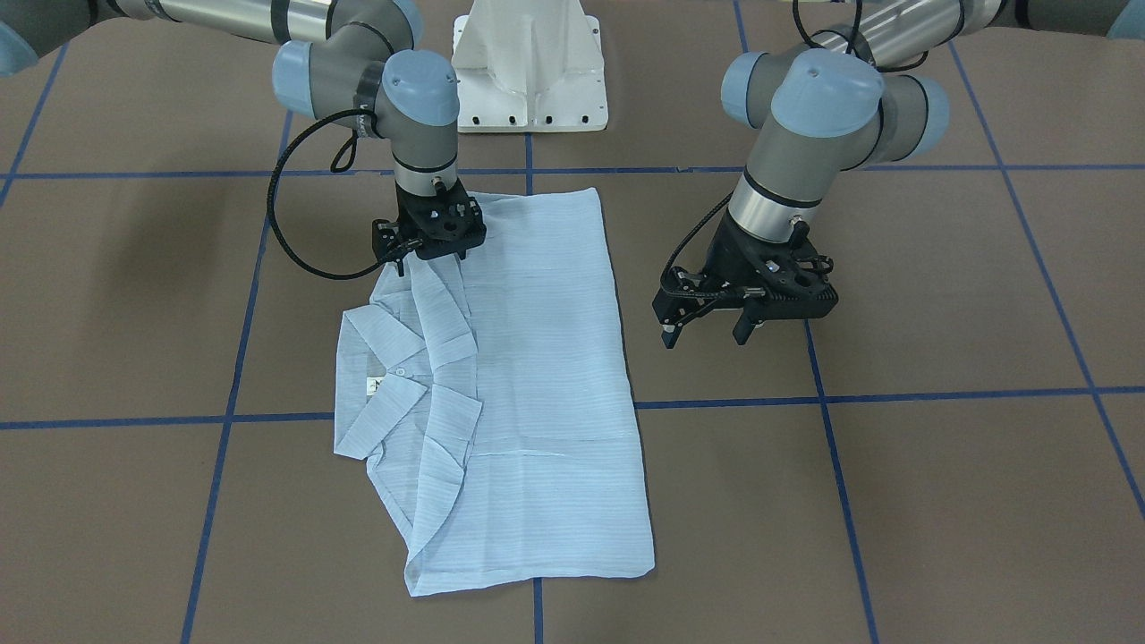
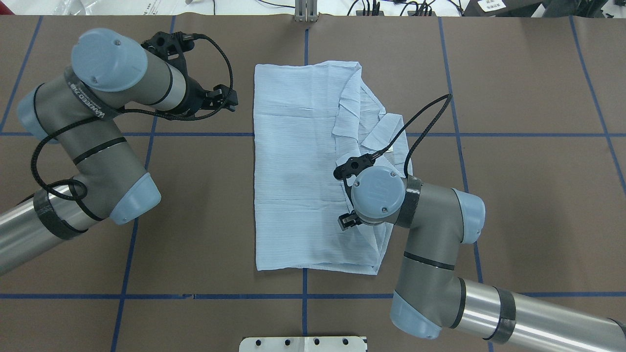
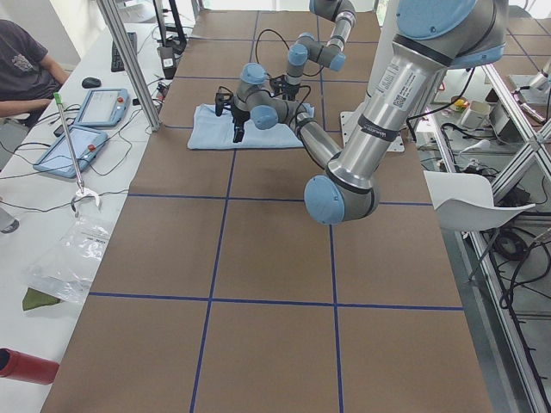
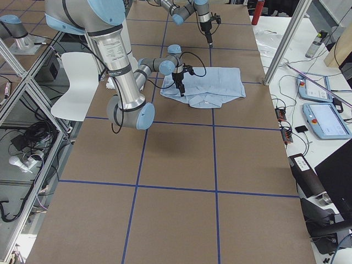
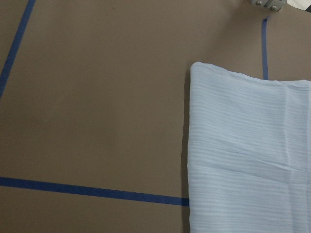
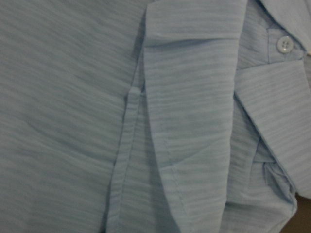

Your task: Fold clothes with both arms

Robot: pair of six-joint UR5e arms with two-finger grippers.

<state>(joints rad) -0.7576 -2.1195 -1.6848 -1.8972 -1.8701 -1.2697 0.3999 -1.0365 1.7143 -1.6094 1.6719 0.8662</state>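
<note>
The pale blue striped shirt [image 1: 537, 358] lies folded into a long rectangle on the brown table, its collar [image 1: 385, 385] and folded sleeves along one long side. My right gripper [image 1: 431, 261] points down over the shirt's corner nearest the robot's base, just above the cloth, its fingers apart with nothing between them. In the overhead view the right wrist hides those fingers above the shirt [image 2: 293, 171]. The right wrist view is filled with shirt folds [image 6: 73, 97] and a white button [image 6: 284, 44]. My left gripper [image 1: 705, 335] hangs open over bare table beside the shirt's plain long edge [image 5: 248, 145].
The white pedestal base [image 1: 528, 72] stands just behind the shirt. Blue tape lines [image 1: 894, 394] cross the brown table. A side bench with tablets [image 3: 99, 107] and a seated person [image 3: 21, 60] runs along the far edge; a white chair [image 3: 465, 202] stands behind the robot.
</note>
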